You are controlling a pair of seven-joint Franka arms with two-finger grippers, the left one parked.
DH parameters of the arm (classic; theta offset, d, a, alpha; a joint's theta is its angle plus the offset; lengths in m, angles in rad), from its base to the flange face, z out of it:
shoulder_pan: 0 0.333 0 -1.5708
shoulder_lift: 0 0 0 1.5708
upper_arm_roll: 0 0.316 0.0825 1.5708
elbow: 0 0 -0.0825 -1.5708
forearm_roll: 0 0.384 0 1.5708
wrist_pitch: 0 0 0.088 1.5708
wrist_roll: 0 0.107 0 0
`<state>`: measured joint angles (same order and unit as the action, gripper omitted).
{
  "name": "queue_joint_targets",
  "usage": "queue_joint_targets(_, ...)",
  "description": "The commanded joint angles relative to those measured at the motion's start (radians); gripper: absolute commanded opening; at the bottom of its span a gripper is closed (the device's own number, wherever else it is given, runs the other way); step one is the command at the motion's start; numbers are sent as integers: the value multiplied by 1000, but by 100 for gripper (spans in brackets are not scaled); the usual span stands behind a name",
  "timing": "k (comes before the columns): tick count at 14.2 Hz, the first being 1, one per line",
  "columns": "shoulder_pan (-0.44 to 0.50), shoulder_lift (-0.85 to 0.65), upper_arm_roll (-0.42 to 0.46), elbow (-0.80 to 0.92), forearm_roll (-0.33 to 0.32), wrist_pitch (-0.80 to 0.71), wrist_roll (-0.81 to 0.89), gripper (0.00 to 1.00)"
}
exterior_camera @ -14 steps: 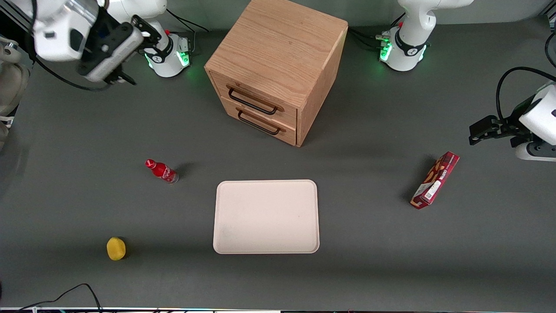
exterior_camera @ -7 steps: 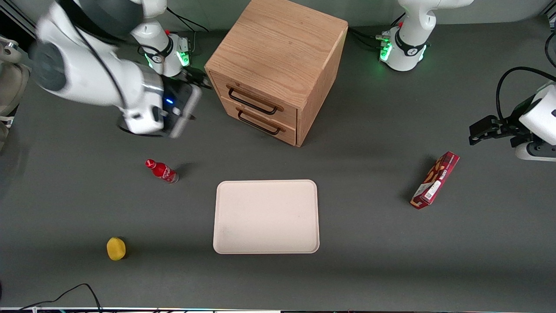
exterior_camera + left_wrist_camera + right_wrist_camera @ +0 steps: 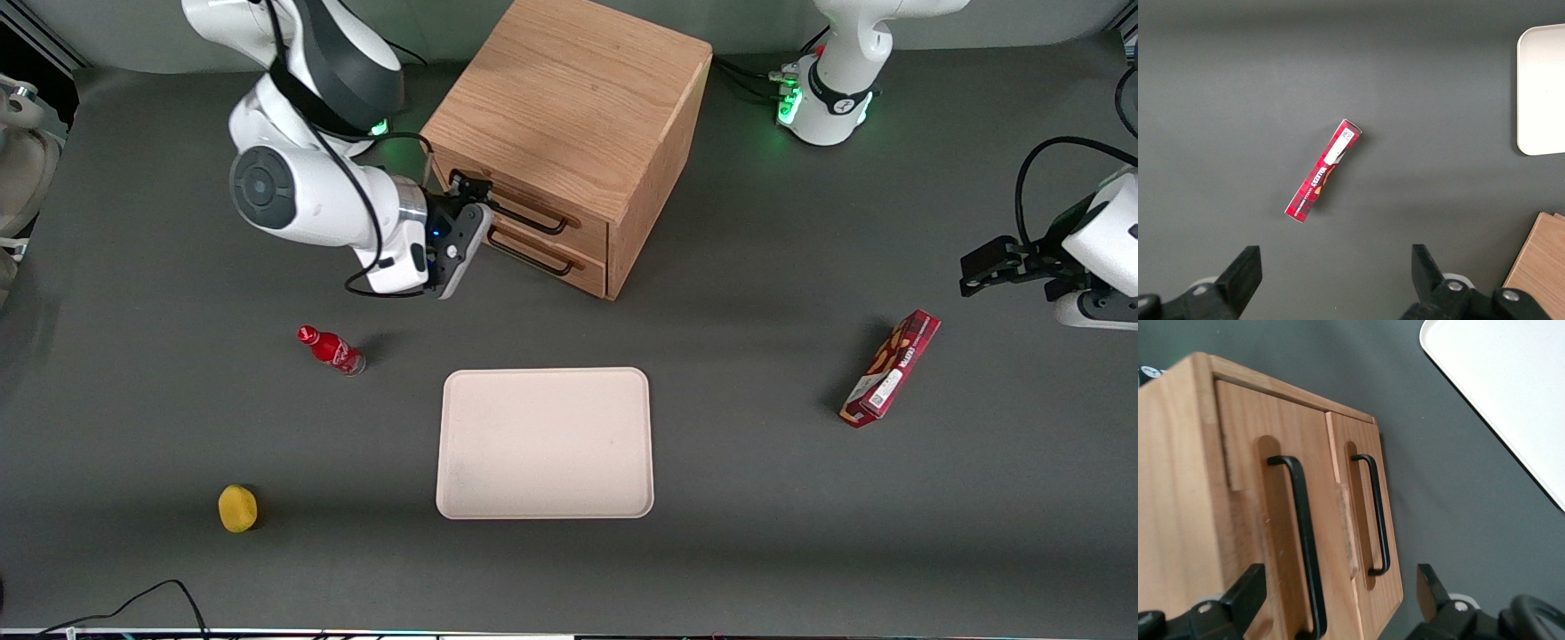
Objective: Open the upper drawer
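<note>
gripper (image 3: 468, 197) moved down to upper drawer (image 3: 533, 201) | fingers (image 3: 1245, 597) spread, handle (image 3: 1301, 540) between

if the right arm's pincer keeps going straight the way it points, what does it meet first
Most likely the upper drawer: the open pincer sits just in front of it, with the black bar handle between its fingers. Exact depth is unclear.
</note>
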<state>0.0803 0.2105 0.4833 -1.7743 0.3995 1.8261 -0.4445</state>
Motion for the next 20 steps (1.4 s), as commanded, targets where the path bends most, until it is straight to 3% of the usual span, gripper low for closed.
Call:
queue_joint_targets(1, -5, -39, 21, -91, -8, 73, -17, 100)
queue_joint_targets(20, -5, -26, 70, -224, -8, 249, -16, 100)
